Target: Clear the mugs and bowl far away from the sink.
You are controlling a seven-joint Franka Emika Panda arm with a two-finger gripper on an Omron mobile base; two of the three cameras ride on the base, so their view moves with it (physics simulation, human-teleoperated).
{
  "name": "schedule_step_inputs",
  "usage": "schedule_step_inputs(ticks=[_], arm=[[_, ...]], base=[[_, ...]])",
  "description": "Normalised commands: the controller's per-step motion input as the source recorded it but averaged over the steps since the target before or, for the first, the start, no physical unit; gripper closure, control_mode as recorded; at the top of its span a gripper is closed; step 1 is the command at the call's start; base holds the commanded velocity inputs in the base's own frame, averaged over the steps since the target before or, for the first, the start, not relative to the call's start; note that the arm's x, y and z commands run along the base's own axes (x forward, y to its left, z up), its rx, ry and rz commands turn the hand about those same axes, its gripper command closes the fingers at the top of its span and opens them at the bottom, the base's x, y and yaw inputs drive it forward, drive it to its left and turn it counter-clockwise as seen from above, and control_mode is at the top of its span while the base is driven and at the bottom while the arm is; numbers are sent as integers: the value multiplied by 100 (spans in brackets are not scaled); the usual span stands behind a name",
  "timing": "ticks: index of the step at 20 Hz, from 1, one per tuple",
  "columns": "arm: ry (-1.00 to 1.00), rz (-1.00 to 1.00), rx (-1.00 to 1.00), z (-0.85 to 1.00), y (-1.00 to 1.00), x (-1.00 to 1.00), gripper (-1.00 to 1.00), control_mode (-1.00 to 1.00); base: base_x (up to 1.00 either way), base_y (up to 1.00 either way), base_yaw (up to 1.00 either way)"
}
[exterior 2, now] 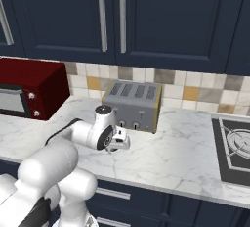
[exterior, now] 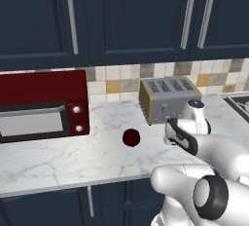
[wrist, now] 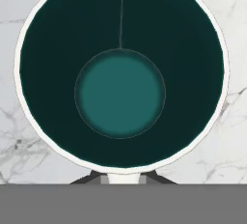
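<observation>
With the gripper (wrist: 123,178) pinched on the handle of the teal-lined mug (wrist: 120,73), I see my main risk as a thin one-sided hold: a quick swing could tip or drop it. I judge it sits low over the white marble counter (exterior: 58,157), in front of the toaster (exterior: 168,98). The maroon mug (exterior: 131,138) stands apart to the left, near the red microwave (exterior: 41,105). Navy cabinets (exterior 2: 146,20) above; a stove corner (exterior 2: 234,147) to the right.

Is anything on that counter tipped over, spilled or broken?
Nothing stands out. The maroon mug stands upright on the counter, the toaster sits square, and the teal-lined mug looks intact and empty.
</observation>
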Motion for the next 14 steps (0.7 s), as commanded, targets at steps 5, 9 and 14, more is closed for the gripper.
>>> schedule_step_inputs(ticks=[5,9,14], arm=[[0,0,-1,-33,0,15,100,-100],[0,0,0,-29,0,11,100,-100],[0,0,0,-30,0,3,-100,-100]], base=[[0,0,0],[0,0,0],[0,0,0]])
